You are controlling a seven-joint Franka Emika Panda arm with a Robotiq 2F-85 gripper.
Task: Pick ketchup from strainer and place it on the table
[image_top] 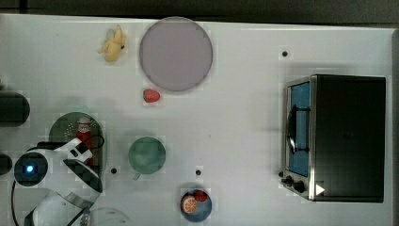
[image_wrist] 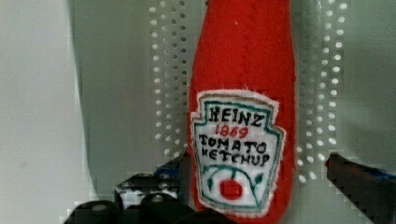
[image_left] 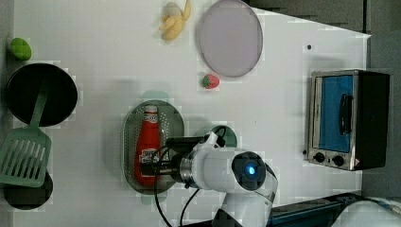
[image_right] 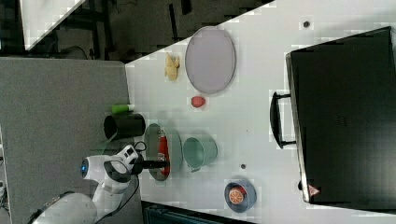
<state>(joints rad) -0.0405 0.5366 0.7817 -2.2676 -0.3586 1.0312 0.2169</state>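
Observation:
The ketchup (image_top: 84,131) is a red bottle with a white cap, lying lengthwise in the pale green strainer (image_top: 60,127) at the top view's left on the white table (image_top: 235,117). The left view shows the ketchup (image_left: 147,142) and the perforated strainer (image_left: 127,142) more fully. My gripper (image_left: 152,164) hangs over the bottle's lower, labelled half. In the wrist view the gripper (image_wrist: 252,184) is open, one of its fingers (image_wrist: 149,184) on each side of the ketchup (image_wrist: 243,65), with the strainer (image_wrist: 163,70) beneath. I see no squeeze on the bottle.
A green cup (image_top: 147,155) stands just beside the strainer, on the top view's right of it. Farther off are a strawberry-like fruit (image_top: 151,96), a grey plate (image_top: 175,53), a banana (image_top: 113,44), a bowl of fruit (image_top: 195,205) and a toaster oven (image_top: 339,136). A black pan (image_left: 40,94) and green spatula (image_left: 26,156) lie at the left view's left.

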